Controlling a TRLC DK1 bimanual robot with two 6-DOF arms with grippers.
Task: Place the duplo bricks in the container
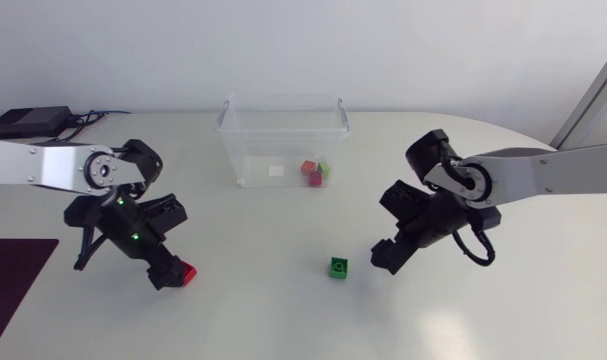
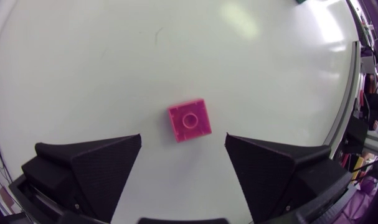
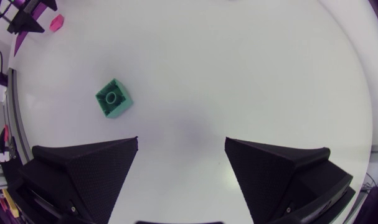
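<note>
A red duplo brick (image 1: 187,273) lies on the white table at the front left; in the left wrist view the same brick (image 2: 189,120) looks pink and sits just ahead of the gap between my fingers. My left gripper (image 1: 173,276) hovers over it, open, touching nothing. A green brick (image 1: 338,267) lies near the table's middle front; this green brick (image 3: 113,98) is ahead of my right gripper (image 3: 181,155) and off to its left-finger side. My right gripper (image 1: 381,258) is open and empty. The clear container (image 1: 282,140) at the back holds a red brick (image 1: 310,172) and a green brick (image 1: 324,170).
A dark purple mat (image 1: 8,285) covers the front left corner of the table. A black box with cables (image 1: 28,122) sits at the back left edge. The table's curved edge runs behind my right arm (image 1: 543,170).
</note>
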